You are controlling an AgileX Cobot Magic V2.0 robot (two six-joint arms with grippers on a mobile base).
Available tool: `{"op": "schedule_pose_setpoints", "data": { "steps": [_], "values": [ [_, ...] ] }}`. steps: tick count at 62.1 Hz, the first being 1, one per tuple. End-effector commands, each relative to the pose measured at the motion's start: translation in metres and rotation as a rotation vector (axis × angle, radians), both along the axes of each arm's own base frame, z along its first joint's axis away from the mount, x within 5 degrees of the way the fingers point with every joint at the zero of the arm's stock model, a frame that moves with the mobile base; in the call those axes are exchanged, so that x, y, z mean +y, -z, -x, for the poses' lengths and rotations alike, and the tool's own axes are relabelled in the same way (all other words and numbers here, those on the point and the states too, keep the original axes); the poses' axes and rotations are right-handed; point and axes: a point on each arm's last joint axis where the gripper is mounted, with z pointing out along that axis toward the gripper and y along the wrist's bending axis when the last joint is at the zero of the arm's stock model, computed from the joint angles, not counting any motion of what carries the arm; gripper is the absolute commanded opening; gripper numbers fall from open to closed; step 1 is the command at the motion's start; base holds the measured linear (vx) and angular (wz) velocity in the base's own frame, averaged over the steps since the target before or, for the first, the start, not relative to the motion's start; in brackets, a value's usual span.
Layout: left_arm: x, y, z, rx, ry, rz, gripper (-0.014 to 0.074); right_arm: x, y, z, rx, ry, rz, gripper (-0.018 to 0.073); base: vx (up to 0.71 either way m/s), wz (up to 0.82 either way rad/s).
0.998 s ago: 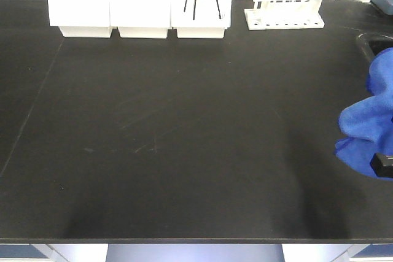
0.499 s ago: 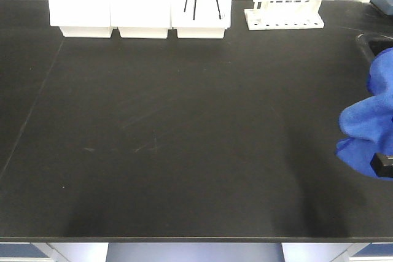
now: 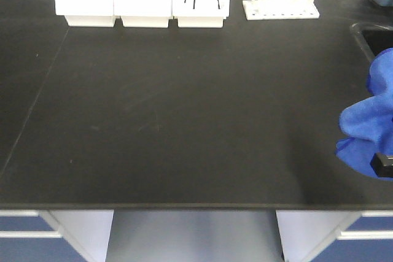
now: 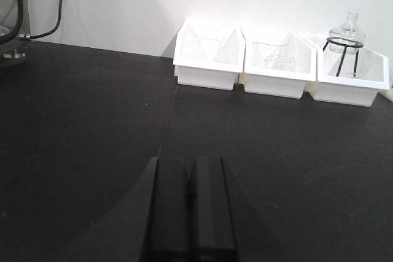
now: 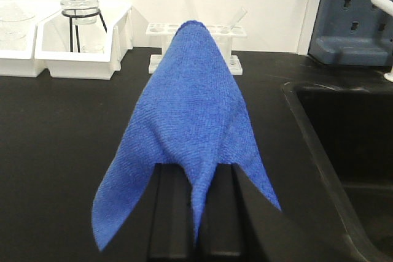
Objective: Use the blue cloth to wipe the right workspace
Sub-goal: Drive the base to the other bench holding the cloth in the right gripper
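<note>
Blue cloth (image 5: 190, 121) is hanging pinched in the right gripper (image 5: 195, 213), draping over both fingers above the black bench (image 3: 184, 108), just beside the sink (image 5: 344, 151). From the front I'm seeing only its bunched folds at the right edge. The left gripper (image 4: 191, 207), showing only in its own wrist view, is sitting with jaws pressed together, empty, facing three white bins (image 4: 276, 69).

White bins (image 3: 144, 4), a flask (image 4: 347, 32) and a test-tube rack (image 3: 281, 9) line the bench's (image 3: 184, 121) back.
</note>
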Motion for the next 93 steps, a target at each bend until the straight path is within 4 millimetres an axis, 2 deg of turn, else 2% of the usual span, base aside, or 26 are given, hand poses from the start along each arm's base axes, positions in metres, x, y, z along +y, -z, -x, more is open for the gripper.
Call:
{"op": "schedule_pose_setpoints", "data": {
  "steps": [1,93],
  "values": [
    [-0.0007,0.0019,-0.0004,-0.069,0.009,0.004,-0.0006,0.0010,-0.0100,-0.0015,-0.033,-0.015,0.015,-0.0008,-0.21,0.00],
    [-0.0007,0.0019,-0.0004,-0.069,0.009,0.004,-0.0006,0.0010,-0.0100,-0.0015,-0.033,-0.015,0.015,-0.0008,-0.29,-0.02]
  ]
}}
